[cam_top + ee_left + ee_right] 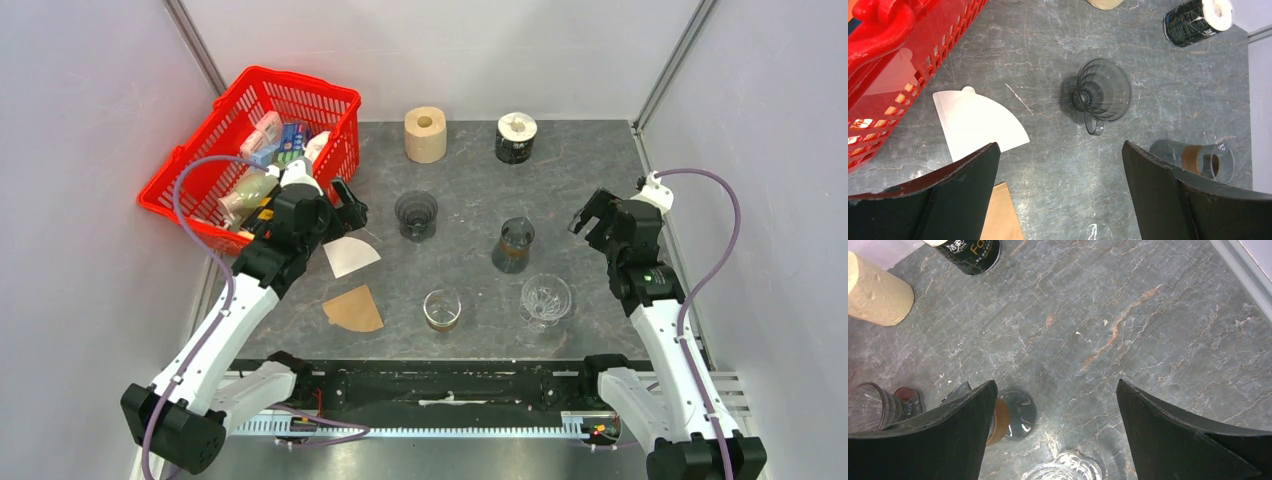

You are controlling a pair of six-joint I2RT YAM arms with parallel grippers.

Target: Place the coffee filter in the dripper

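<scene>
As its jaws stand apart and empty, the left gripper should lower onto the white filter beside the dripper, pinching one edge.

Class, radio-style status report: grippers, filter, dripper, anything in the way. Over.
Left gripper open, beside white filter. Right gripper open, empty. Filter flat on table, dark dripper empty. Nothing between them.

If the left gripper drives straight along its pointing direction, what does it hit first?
Left gripper would probably meet the back of the work area first, near the wall between the basket and the brown roll; depth is unclear.
</scene>
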